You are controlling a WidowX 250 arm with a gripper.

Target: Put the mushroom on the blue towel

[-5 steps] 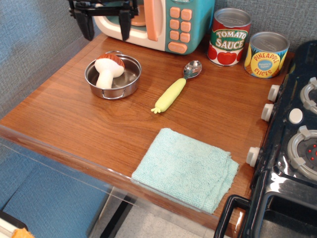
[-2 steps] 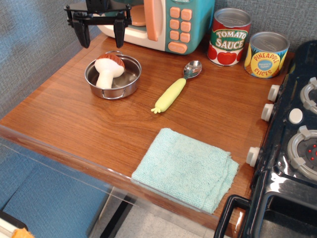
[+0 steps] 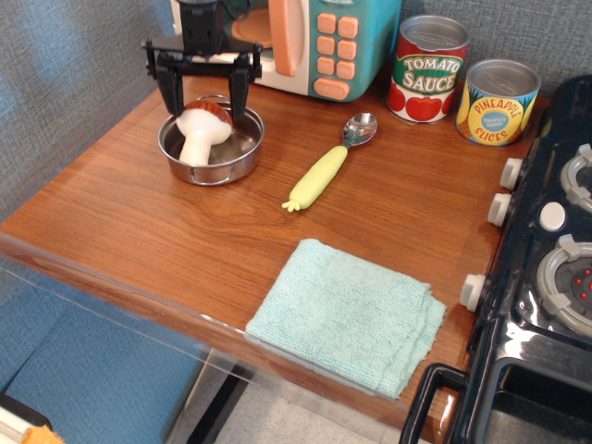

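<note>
The mushroom (image 3: 202, 132), white stem and reddish-brown cap, lies tilted inside a small steel pot (image 3: 231, 164) at the back left of the wooden counter. My black gripper (image 3: 205, 104) is open, its two fingers spread wide on either side of the mushroom's cap, just above the pot's far rim. It holds nothing. The blue towel (image 3: 347, 316), pale aqua and folded, lies flat near the counter's front edge, well to the right and toward the front of the pot.
A yellow corn-handled spoon (image 3: 326, 169) lies between pot and towel. A toy microwave (image 3: 310, 42) stands behind the gripper. Tomato sauce (image 3: 427, 68) and pineapple (image 3: 497, 101) cans stand at the back right. A black toy stove (image 3: 546, 268) borders the right side.
My gripper has moved down from beside the microwave to just over the pot, now straddling the mushroom's cap. It stays open. The mushroom and towel have not moved.
</note>
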